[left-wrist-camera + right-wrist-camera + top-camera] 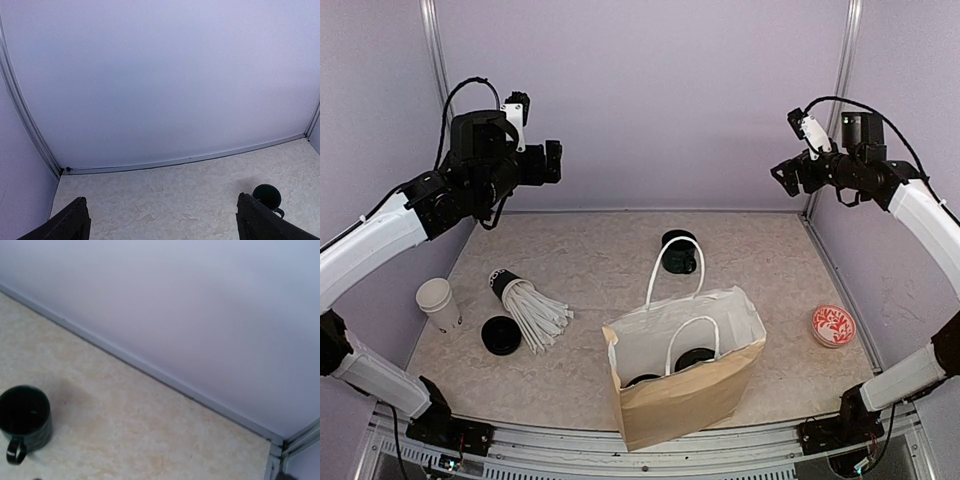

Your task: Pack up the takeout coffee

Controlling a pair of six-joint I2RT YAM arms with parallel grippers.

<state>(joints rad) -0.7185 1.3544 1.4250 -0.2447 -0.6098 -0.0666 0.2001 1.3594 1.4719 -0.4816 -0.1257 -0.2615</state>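
Lavender walls enclose a marbled beige counter [600, 260]. At lower centre a paper bag [685, 390] stands open with two black-lidded takeout cups [695, 357] inside. A lidless white cup [438, 302] stands at far left, a loose black lid [501, 335] near it. A straw-stuffed black cup [510, 283] lies tipped. The left end effector [552, 162], upper left, is spread wide and empty. The right end effector [782, 175], upper right, is also open and empty.

Brown matt paper bag [680, 400], glossy green mug [30, 432], white paper cup [440, 305]

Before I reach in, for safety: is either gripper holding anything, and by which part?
Nothing is held. The left gripper and right gripper both hover open and empty.
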